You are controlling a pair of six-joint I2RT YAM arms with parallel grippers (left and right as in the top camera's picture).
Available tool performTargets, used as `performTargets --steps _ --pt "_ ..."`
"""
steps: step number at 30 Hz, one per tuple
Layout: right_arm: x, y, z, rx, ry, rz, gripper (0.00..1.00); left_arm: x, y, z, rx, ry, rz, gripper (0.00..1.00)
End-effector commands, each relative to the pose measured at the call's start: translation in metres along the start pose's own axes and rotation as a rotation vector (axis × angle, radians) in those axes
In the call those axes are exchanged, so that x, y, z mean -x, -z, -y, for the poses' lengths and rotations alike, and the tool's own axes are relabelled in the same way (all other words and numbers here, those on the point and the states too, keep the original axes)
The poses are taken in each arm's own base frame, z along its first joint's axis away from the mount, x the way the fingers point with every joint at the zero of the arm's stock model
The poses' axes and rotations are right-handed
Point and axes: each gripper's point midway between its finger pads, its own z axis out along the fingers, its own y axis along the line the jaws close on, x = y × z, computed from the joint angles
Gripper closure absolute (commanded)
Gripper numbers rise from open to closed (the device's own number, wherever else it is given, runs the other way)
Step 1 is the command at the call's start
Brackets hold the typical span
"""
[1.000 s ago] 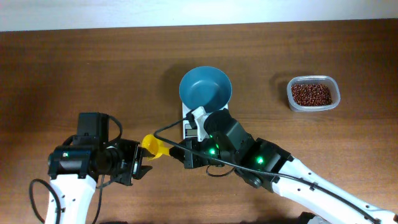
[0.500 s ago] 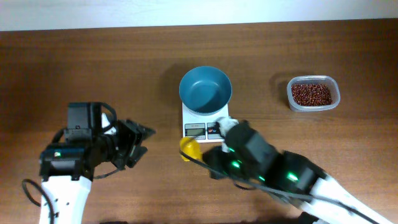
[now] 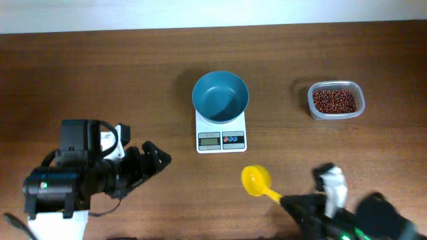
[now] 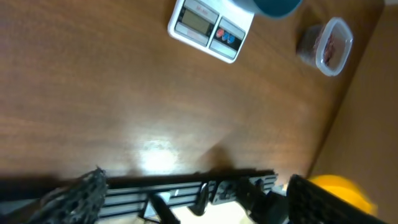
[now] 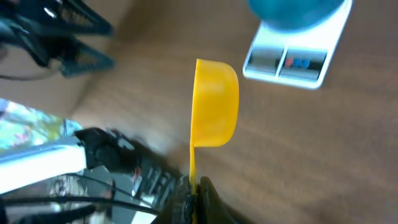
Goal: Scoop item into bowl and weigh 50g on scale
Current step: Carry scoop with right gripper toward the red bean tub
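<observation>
Brown bench: right fingers pinch the yellow scoop; beans well right of them; left fingers spread wide

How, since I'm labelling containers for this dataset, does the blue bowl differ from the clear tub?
The bowl is round, opaque and teal; the tub is clear and rounded-rectangular. The bowl is empty, while the tub holds the beans. The bowl sits on the scale; the tub stands directly on the table. Both are upright and open-topped.
</observation>
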Motion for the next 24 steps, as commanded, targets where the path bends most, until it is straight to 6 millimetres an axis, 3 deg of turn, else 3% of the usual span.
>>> performTargets --steps 1,4,11,17,24 --pt "0.008 0.024 0.024 -0.091 0.018 0.132 0.96 -0.003 0.009 -0.009 0.059 -0.055 0.039 0.01" --pt "0.007 0.033 0.042 -0.184 0.002 0.151 0.96 -0.005 0.010 -0.017 0.102 -0.045 0.041 0.01" --pt "0.029 0.065 0.056 -0.301 -0.031 0.266 0.96 -0.003 0.011 -0.020 0.118 -0.045 0.049 0.01" --pt "0.047 0.096 0.065 -0.469 -0.002 0.248 0.96 0.001 0.012 -0.027 0.161 -0.045 0.071 0.01" --pt "0.078 0.116 0.064 -0.672 0.068 0.184 0.96 0.001 0.012 -0.027 0.161 -0.045 0.071 0.01"
